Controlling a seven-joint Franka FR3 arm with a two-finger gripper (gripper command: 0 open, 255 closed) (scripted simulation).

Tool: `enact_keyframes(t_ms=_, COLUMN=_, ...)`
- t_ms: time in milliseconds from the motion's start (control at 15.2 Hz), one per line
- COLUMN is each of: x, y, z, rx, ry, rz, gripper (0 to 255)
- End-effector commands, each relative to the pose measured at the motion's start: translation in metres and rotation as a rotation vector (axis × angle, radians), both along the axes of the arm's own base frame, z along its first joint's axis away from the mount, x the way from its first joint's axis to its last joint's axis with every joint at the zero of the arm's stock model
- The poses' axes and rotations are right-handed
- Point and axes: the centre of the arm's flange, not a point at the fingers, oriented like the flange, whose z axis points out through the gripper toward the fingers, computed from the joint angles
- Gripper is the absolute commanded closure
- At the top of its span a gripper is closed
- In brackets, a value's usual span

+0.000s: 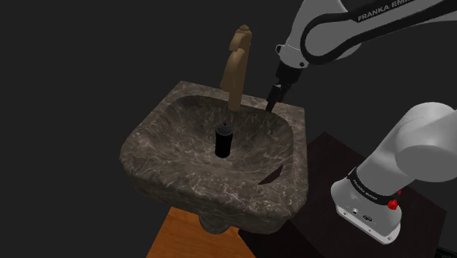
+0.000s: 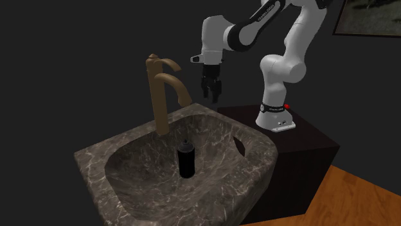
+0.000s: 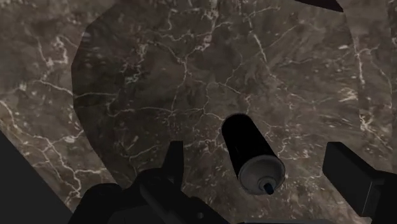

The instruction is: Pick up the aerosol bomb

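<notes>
A black aerosol can point(image 1: 223, 139) with a grey top stands upright in the middle of a dark marbled sink basin point(image 1: 183, 190). My gripper point(image 1: 272, 102) hangs above the sink's back rim, on the shoulder view's right of the can and well above it. In the second exterior view the gripper point(image 2: 213, 97) is behind and above the can point(image 2: 186, 159). From the wrist, the can point(image 3: 251, 153) lies between my two fingers point(image 3: 173, 156), far below them and untouched. The gripper point(image 3: 257, 162) is open and holds nothing.
A tall tan faucet point(image 1: 236, 66) rises from the sink's back rim, close beside the gripper, its spout point(image 2: 170, 80) arching over the basin. The dark stand point(image 2: 289, 138) abuts the sink. Orange wooden floor point(image 1: 190, 234) lies below.
</notes>
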Motion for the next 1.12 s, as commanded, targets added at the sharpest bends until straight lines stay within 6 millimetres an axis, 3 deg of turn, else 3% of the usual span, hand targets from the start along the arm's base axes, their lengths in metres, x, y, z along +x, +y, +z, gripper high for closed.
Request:
enact_keyframes(t_ms=0, x=0.011, y=0.007, z=-0.021, rx=0.006, ry=-0.026, rz=0.045, gripper=0)
enact_keyframes(t_ms=924, x=0.087, y=0.083, z=-0.16, rx=0.048, ry=-0.172, rz=0.353, gripper=0)
enact_keyframes(t_ms=1056, x=0.088, y=0.084, z=-0.167, rx=0.049, ry=-0.175, rz=0.358, gripper=0)
